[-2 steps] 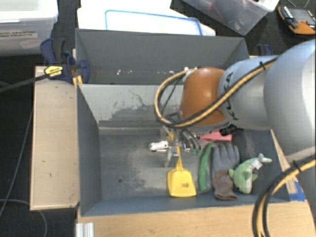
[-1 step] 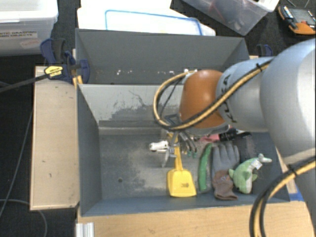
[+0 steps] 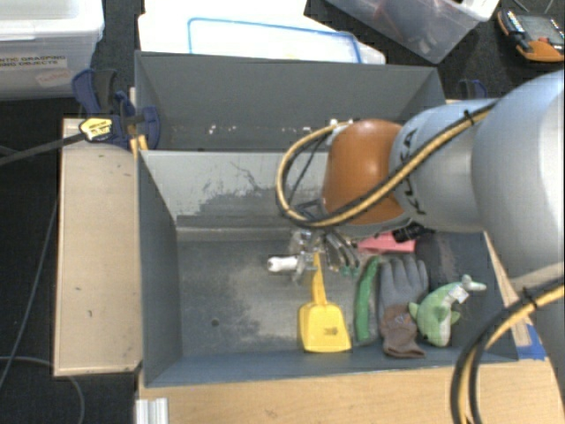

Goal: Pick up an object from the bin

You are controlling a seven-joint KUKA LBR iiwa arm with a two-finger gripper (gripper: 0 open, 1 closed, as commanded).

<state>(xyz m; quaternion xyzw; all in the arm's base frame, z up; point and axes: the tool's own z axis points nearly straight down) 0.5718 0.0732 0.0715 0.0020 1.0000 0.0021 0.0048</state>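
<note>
Soft, even light; shadow under the arm (image 3: 494, 166) darkens the bin (image 3: 221, 325).

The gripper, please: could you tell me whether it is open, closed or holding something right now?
Gripper: cannot be told; it sits above the handle end of the yellow toy shovel.

Grey metal bin (image 3: 159, 263): one

Loose things in it, by kind:
- yellow toy shovel (image 3: 324, 325): one
- long green pod-shaped thing (image 3: 365, 299): one
- grey glove (image 3: 404, 281): one
- green plush toy (image 3: 439, 312): one
- pink flat thing (image 3: 388, 243), partly hidden: one
- brown scrap (image 3: 402, 336) at the glove's near end: one; cannot tell whether it is the glove's cuff or a separate piece

Tally: six loose things if the brown scrap counts apart, five if not
</note>
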